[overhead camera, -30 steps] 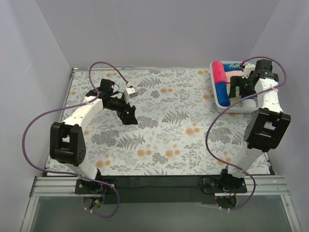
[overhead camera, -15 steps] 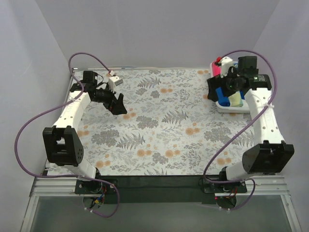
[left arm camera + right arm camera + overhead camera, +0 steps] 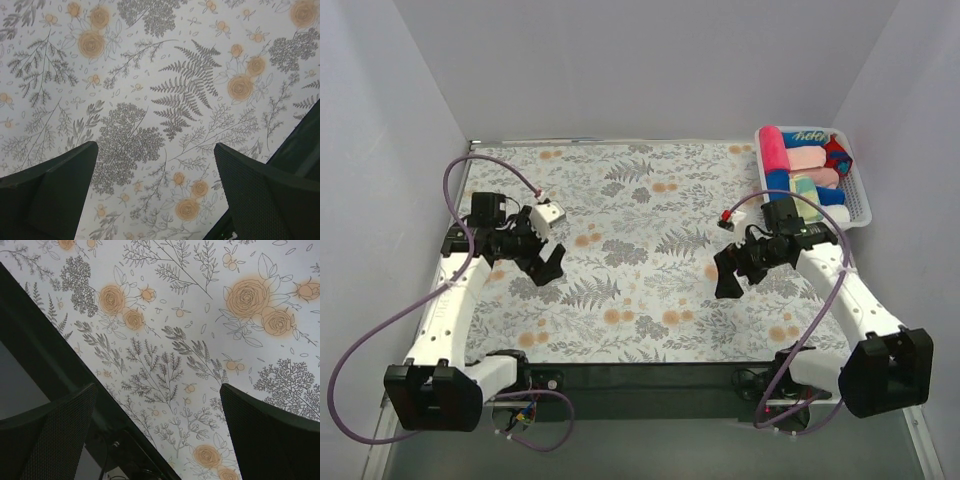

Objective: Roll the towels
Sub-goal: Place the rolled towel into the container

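top view: towels (image 3: 805, 185) all rolled up, packed in tray (image 3: 861, 200) at far right corner, well behind right gripper (image 3: 728, 280). way nearer that one than left gripper (image 3: 546, 268). rolls mostly lying crosswise, nothing in the way. both wide open, empty, over mat (image 3: 640, 200).

left wrist: fingers (image 3: 50, 190) spread, only mat between.

right wrist: same deal, no towel in sight.

Bright even overhead light, soft faint shadows, no glare, wrist views sharp
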Action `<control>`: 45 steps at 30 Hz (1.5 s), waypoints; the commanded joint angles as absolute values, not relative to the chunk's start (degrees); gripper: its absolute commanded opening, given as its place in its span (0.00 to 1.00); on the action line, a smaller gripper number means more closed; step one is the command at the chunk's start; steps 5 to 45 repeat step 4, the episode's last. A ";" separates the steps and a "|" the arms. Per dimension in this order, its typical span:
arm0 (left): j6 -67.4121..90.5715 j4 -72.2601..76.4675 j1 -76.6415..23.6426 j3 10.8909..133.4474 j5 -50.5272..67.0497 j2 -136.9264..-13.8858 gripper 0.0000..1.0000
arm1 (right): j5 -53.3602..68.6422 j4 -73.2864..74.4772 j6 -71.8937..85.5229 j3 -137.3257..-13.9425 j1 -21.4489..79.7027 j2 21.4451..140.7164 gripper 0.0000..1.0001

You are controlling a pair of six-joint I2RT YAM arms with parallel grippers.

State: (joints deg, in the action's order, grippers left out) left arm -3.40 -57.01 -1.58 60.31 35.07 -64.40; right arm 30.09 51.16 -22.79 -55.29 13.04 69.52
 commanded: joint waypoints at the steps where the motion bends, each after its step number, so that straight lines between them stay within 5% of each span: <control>1: -6.15 -57.92 -1.58 58.89 28.66 -62.84 0.98 | 31.47 45.62 -21.09 -53.71 14.41 65.13 0.98; 45: -7.21 -58.54 -1.58 58.62 29.18 -62.23 0.98 | 29.71 45.61 -21.18 -53.79 14.41 64.07 0.98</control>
